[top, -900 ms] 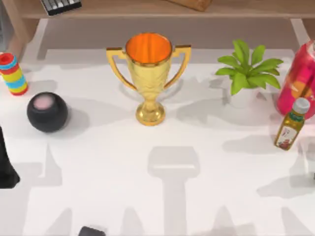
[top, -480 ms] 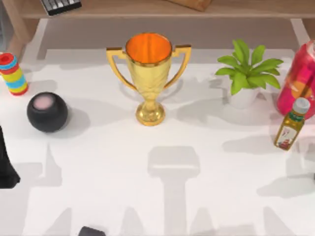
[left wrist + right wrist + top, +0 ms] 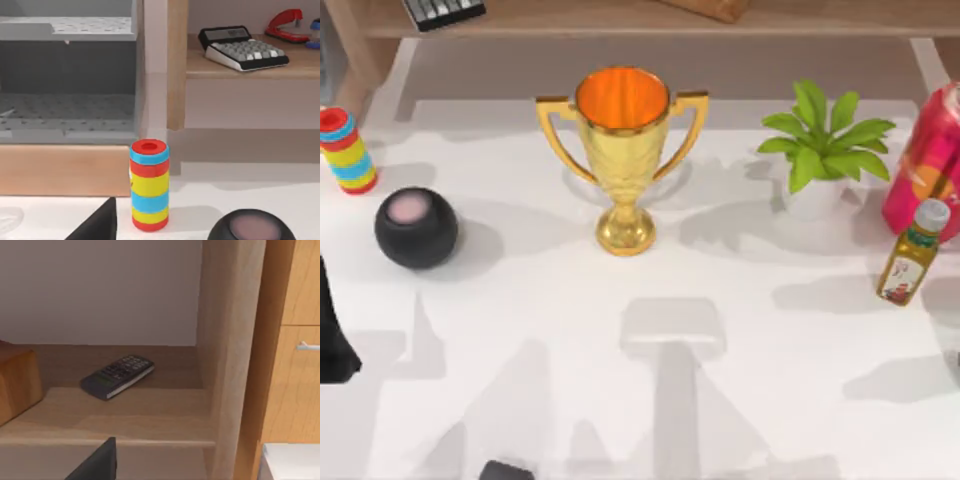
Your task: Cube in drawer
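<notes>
A gold trophy (image 3: 622, 150) stands mid-table. Left of it sit a black ball (image 3: 416, 227) and a striped can (image 3: 347, 150); right of it, a plant (image 3: 823, 150), a pink can (image 3: 927, 160) and an oil bottle (image 3: 913, 251). Left arm (image 3: 332, 335) sits at the table's left edge. Can't tell if either gripper is open or holds anything. Left wrist cam: an open grey shelf unit behind the striped can. No cube spotted.

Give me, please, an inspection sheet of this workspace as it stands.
Surface: white table, shadowed.
Job's things: wooden-fronted drawer, seemingly shut.
Clutter: gold trophy cup; green potted plant; pink can; yellow oil bottle; black sphere; striped plastic cylinder.
End effectors: left end effector near the cylinder; right end effector facing the shelves.
Cables: nothing seen.
Surroundings: wooden shelves with black calculator, red stapler.
</notes>
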Tool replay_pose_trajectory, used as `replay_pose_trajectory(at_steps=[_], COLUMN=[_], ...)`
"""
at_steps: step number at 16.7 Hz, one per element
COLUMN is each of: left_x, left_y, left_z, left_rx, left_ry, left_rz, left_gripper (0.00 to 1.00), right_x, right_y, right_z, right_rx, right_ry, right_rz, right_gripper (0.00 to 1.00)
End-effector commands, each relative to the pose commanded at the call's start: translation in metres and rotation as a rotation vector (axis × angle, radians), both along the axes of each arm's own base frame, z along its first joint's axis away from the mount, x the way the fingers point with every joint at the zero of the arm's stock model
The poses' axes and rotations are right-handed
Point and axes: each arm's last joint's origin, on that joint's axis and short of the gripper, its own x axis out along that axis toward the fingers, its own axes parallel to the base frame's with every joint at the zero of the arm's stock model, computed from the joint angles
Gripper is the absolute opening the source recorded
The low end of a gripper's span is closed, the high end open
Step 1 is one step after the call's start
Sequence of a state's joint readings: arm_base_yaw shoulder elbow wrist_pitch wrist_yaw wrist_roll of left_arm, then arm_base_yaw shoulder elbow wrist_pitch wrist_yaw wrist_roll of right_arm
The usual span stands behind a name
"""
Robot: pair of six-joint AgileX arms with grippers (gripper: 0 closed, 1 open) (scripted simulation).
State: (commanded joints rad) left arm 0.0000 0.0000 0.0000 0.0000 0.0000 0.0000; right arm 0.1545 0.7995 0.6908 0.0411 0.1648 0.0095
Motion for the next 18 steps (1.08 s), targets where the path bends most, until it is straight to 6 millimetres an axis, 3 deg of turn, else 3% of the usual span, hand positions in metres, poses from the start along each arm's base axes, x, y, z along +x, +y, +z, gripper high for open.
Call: replay_pose_trajectory(at_steps=[5,10,14,18], left_x=[0.000,0.000,0.000,0.000], left_y=[0.000,0.000,0.000,0.000], left_z=[0.000,0.000,0.000,0.000], left_rx=[0.000,0.000,0.000,0.000], left_ry=[0.000,0.000,0.000,0.000], left_rz=[0.000,0.000,0.000,0.000], left_gripper=[1.00,1.00,1.00,1.00], right_x=[0.086,0.158,0.188,0.192], right_y=[0.036,0.074,0.096,0.099], right_z=[0.050,0.067,0.071,0.071], right_rx=[-0.008,-0.006,0.007,0.011], right_ry=[-0.007,-0.031,-0.059,-0.065], right_rz=[-0.002,-0.007,-0.005,-0.004], right_gripper=[1.00,1.00,1.00,1.00])
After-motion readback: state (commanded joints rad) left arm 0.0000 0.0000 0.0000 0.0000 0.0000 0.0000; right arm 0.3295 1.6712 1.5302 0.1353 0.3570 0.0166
